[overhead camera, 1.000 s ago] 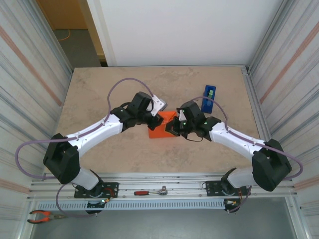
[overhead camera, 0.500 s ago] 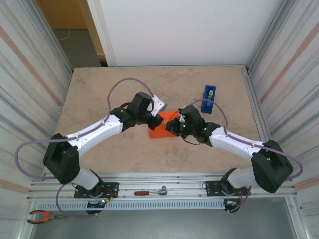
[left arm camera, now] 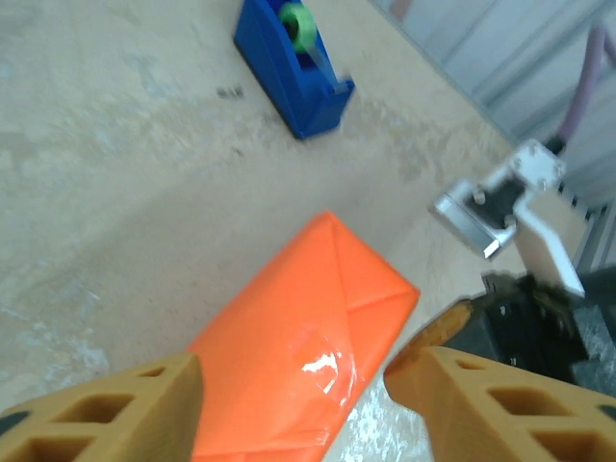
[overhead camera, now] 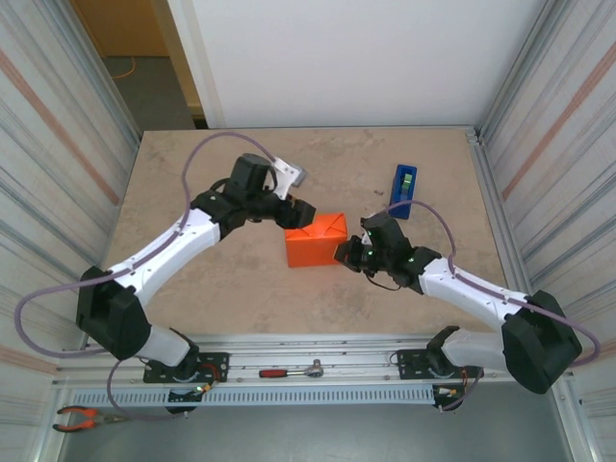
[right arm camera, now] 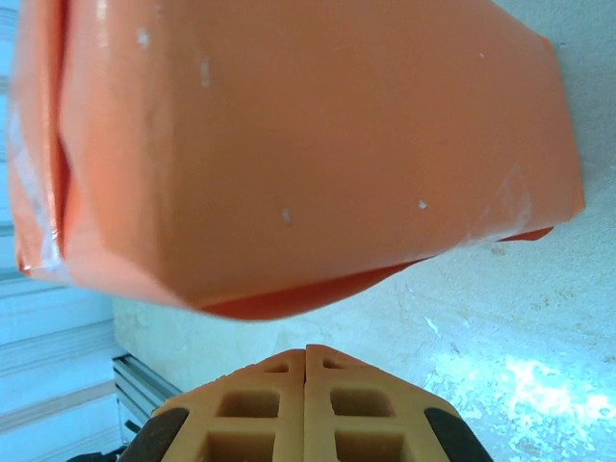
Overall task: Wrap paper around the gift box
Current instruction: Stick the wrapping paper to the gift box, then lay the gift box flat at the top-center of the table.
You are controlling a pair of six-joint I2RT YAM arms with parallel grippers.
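The gift box [overhead camera: 316, 241] lies mid-table, wrapped in the orange paper [left arm camera: 346, 279], which has folded end flaps and a shiny strip of clear tape. My left gripper [overhead camera: 295, 213] hovers just off the box's far left corner. In the left wrist view its fingers [left arm camera: 106, 414] stand apart over the box [left arm camera: 289, 366], holding nothing. My right gripper [overhead camera: 344, 255] is shut and empty at the box's right end. In the right wrist view its closed tips [right arm camera: 306, 352] sit just short of the box [right arm camera: 289, 144], with a small gap between.
A blue tape dispenser [overhead camera: 404, 183] with a green roll stands at the back right, also seen from the left wrist [left arm camera: 294, 67]. A ratchet [overhead camera: 298, 370] and pliers [overhead camera: 82, 417] lie on the front rail. Corrugated walls flank the table.
My left gripper has opened and drawn back up-left off the box. The right gripper has slid back toward the box's right end. The box top is now uncovered.
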